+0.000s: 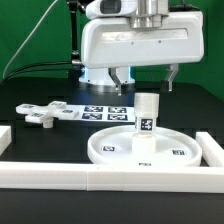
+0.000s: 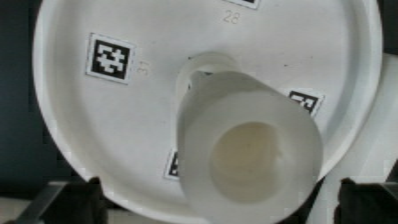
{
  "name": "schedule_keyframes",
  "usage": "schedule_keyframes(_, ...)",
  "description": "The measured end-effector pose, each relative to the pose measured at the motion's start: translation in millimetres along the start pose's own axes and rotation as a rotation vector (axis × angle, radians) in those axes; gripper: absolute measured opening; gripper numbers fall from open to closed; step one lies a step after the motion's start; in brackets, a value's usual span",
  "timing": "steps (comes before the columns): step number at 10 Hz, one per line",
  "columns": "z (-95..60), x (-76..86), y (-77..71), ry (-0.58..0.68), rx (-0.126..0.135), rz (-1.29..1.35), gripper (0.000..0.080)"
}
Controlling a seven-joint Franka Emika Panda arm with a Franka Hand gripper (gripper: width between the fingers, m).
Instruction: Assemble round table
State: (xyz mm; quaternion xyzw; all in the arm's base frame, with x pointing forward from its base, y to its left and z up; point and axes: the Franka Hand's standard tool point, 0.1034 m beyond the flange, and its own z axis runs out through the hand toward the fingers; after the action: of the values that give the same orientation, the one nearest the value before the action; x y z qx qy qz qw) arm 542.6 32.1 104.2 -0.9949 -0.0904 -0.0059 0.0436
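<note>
Upright post (image 1: 146, 113) near the middle of the round disc (image 1: 108, 150), claw (image 1: 145, 87) hanging above the disc.
Claw spread apart, gripping nothing. Cross piece (image 1: 42, 114) flat on the bench (image 1: 35, 145), off the disc toward the exterior view's left; marker board (image 1: 100, 111) just behind the disc.

- The post (image 1: 147, 112) stood upright at the middle of the disc (image 1: 105, 150).
- The cross piece (image 1: 40, 115) lay to the exterior view's left of the disc.
- The marker board (image 1: 105, 112) lay behind the disc.
</note>
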Motion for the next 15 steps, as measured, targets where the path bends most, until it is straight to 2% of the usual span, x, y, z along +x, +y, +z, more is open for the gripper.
schedule_keyframes(2,-1.4,2.6,-3.0,-0.05,0.018,-0.003,0.0649)
schedule_keyframes(5,7.3,0.9,1.1,-0.002,-0.001,-0.023,0.0649)
schedule_keyframes(9,16.1,0.9,2.0,0.005,-0.004,-0.026,0.0649)
schedule_keyframes(10,15.8,1.6,0.7,0.006,-0.004,-0.03,0.0602)
schedule_keyframes(11,15.1,2.7,0.4,0.008,-0.003,-0.03,0.0602)
schedule_keyframes(12,15.3,2.4,0.7,0.008,-0.003,-0.03,0.0424)
schedule_keyframes(15,15.3,2.4,0.6,0.008,-0.002,-0.005,0.0406)
